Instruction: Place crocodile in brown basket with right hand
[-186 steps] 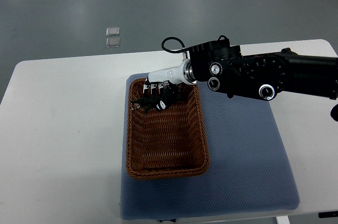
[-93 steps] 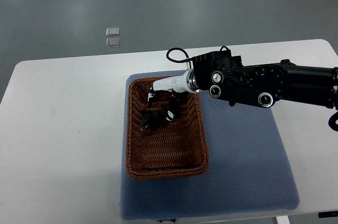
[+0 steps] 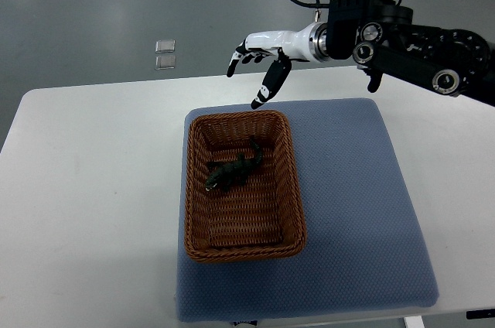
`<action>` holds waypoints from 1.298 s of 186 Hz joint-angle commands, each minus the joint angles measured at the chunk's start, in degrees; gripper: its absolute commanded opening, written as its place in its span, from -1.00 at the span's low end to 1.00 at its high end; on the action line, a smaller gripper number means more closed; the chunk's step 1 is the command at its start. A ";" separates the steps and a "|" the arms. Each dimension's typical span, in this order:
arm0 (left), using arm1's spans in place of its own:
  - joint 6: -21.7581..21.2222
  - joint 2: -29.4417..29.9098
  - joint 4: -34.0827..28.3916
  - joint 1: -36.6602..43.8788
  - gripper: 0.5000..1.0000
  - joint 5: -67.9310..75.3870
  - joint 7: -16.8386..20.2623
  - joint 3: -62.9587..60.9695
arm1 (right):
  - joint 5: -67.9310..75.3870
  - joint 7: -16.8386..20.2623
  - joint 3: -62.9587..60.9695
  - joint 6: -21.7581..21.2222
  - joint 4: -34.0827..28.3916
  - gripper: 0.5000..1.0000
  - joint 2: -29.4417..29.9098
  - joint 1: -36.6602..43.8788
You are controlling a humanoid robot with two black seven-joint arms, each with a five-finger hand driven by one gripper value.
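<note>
A dark green toy crocodile (image 3: 233, 169) lies inside the brown wicker basket (image 3: 291, 189), in its upper half, tail toward the far right corner. My right hand (image 3: 255, 61), white with black fingertips, hovers high beyond the basket's far rim, its fingers spread and holding nothing. Its black arm runs off to the right edge. No left arm shows.
The basket rests on a blue-grey mat (image 3: 363, 212) that covers the right part of the white table (image 3: 93, 189). Two small clear squares (image 3: 165, 54) lie on the grey floor past the table's far edge.
My right hand let go of the crocodile, which dropped into the basket. The hand then rose and pulled back up and to the right, away from the basket.
</note>
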State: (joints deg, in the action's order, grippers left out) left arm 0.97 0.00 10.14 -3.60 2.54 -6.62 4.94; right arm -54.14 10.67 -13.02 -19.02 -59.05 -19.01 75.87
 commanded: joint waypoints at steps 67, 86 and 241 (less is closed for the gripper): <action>0.00 0.00 0.14 0.00 1.00 0.01 -0.06 -0.01 | 6.94 -0.13 -14.31 0.21 0.26 0.69 -7.45 -6.87; 0.00 0.00 0.14 0.00 1.00 0.01 -0.06 -0.01 | 8.35 -0.13 -20.11 0.65 1.93 0.68 -7.71 -10.21; 0.00 0.00 0.23 0.00 1.00 0.10 -0.06 -0.10 | 58.36 -15.86 -44.37 13.04 20.56 0.69 -0.07 -31.57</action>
State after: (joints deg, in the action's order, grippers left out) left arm 0.97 0.00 10.42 -3.60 2.65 -6.67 4.83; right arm -1.22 -4.27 -57.38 -5.70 -39.63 -20.06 45.89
